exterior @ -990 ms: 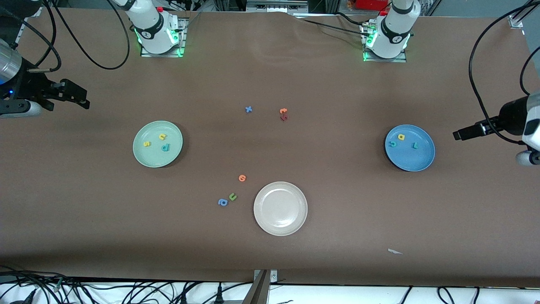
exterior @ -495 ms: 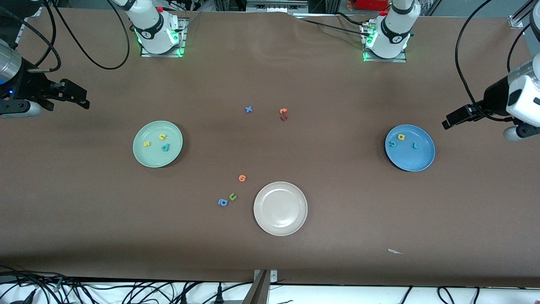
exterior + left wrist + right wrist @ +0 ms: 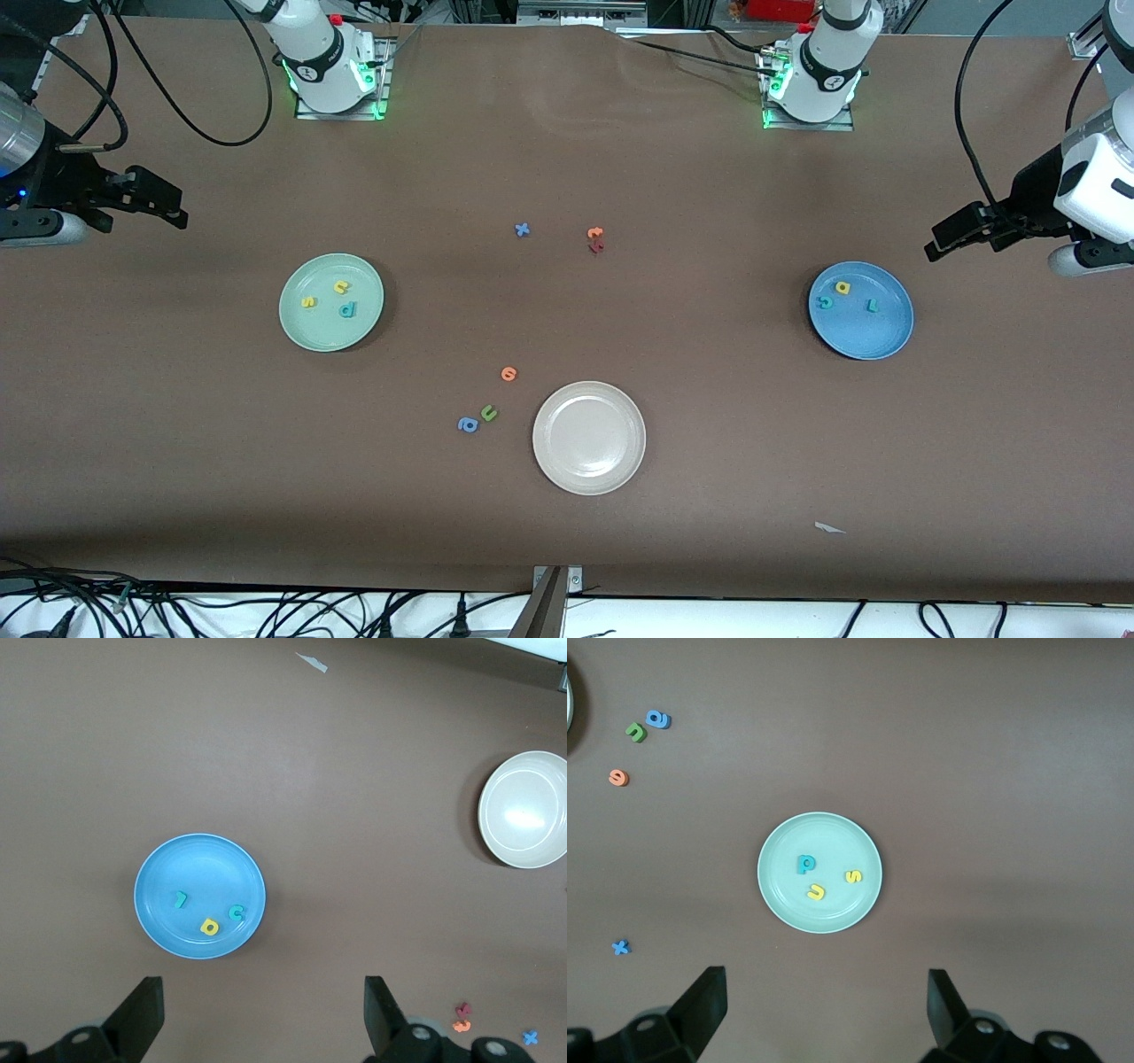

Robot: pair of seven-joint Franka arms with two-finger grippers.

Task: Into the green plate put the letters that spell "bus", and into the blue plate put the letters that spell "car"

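Sorting judged complete: the teal b (image 3: 347, 309), yellow u (image 3: 340, 286) and yellow s (image 3: 308, 301) lie in the green plate (image 3: 306, 332); the teal c (image 3: 825, 302), yellow a (image 3: 842, 287) and teal r (image 3: 872, 305) lie in the blue plate (image 3: 886, 341); left gripper (image 3: 946, 239) and right gripper (image 3: 164, 202) hang raised at their own table ends, jaws wide, empty; nothing remains but retreat.

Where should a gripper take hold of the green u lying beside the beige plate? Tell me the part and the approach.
Come straight down on the green u and pinch across its two outer arms. It lies flat on the table, and its outer sides offer a hold. Probably turn the fingers clear of the blue letter close beside it.
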